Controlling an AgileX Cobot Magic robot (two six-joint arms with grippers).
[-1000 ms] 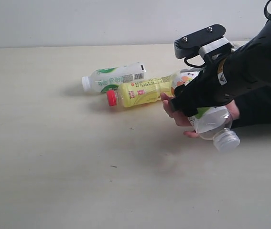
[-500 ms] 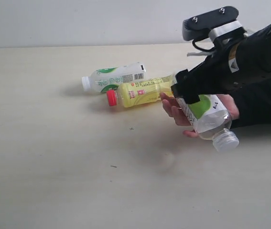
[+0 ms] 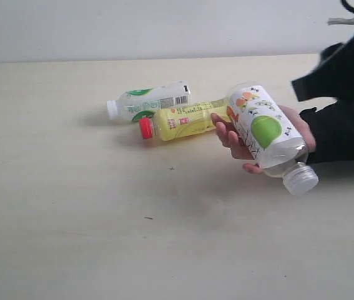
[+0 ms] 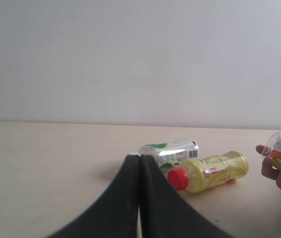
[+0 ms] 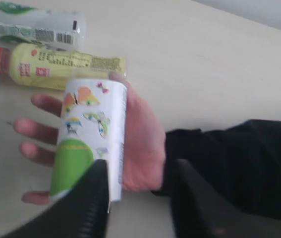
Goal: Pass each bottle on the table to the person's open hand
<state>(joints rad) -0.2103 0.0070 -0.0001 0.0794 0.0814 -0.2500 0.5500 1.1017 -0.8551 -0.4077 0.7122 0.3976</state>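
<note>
A white-and-green bottle (image 3: 267,131) with a white cap lies across the person's open hand (image 3: 226,134), its cap pointing to the front right. My right gripper (image 5: 141,168) is open and pulled back from this bottle (image 5: 88,144) and the palm (image 5: 142,139), holding nothing. On the table (image 3: 70,206) the yellow-labelled bottle (image 3: 186,120) with a red cap lies beside the second white-and-green bottle (image 3: 148,100). My left gripper (image 4: 140,157) is shut and empty, short of those two bottles. The clear bottle with the red label is out of view.
The person's black sleeve (image 3: 345,134) lies along the right edge of the table. My right arm (image 3: 345,69) hangs above it at the upper right. A pale wall runs behind the table's far edge.
My right gripper has let go of the white-and-green bottle and drawn back up and to the right. The bottle stays lying on the person's hand.
</note>
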